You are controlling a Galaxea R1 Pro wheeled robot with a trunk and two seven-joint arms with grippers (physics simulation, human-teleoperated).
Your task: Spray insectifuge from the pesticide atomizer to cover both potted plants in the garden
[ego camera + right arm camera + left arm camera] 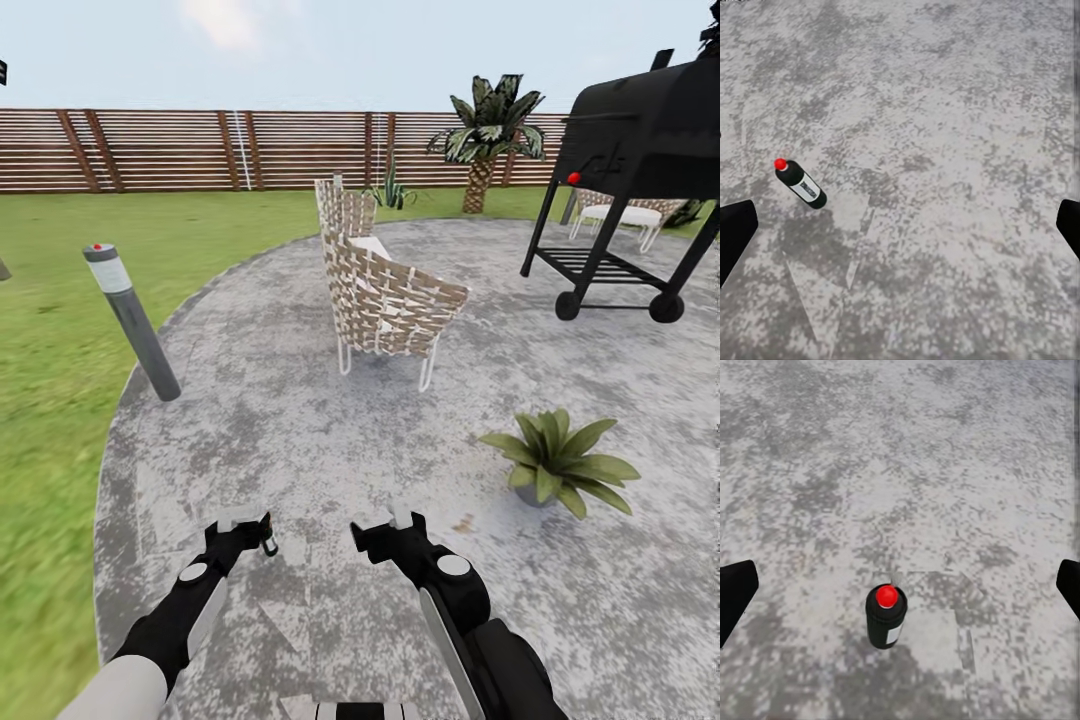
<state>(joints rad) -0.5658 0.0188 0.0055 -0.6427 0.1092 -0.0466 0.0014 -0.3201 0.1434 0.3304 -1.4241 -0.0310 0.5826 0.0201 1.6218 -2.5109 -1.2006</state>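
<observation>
The pesticide atomizer (886, 617) is a dark bottle with a white label and a red cap, standing upright on the grey round paving (300, 420). It sits directly below my left gripper (900, 589), which is open and hangs above it without touching. In the head view the atomizer (269, 545) peeks out beside the left gripper (243, 522). My right gripper (385, 522) is open and empty, with the atomizer (800, 184) off to its side. One potted plant (555, 462), a low rosette of broad green leaves, stands on the paving to the right.
A woven chair (385, 290) stands mid-paving ahead. A black grill (640, 150) on wheels is at the back right, with a white chair (620, 215) behind it. A grey bollard lamp (130, 320) stands at the lawn edge on the left. A palm (490, 130) grows by the slatted fence (200, 150).
</observation>
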